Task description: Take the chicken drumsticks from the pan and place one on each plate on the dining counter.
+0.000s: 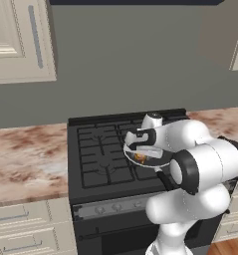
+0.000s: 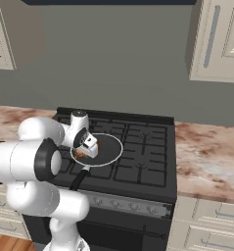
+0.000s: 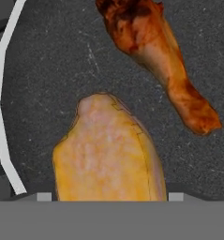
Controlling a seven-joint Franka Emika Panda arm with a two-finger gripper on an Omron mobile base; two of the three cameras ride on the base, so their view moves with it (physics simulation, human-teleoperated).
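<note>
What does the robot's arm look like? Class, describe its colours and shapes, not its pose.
The arm is built of glossy white, rounded segments joined by dark ring-shaped joints. The gripper has a white body with a black section. No cables or markings are visible.

Two drumsticks in pan

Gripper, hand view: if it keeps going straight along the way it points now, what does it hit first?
Most likely the near chicken drumstick, which lies right ahead of the gripper and between its tips. Beneath it is the pan. The second drumstick lies off to the side. Depth is unclear.
</note>
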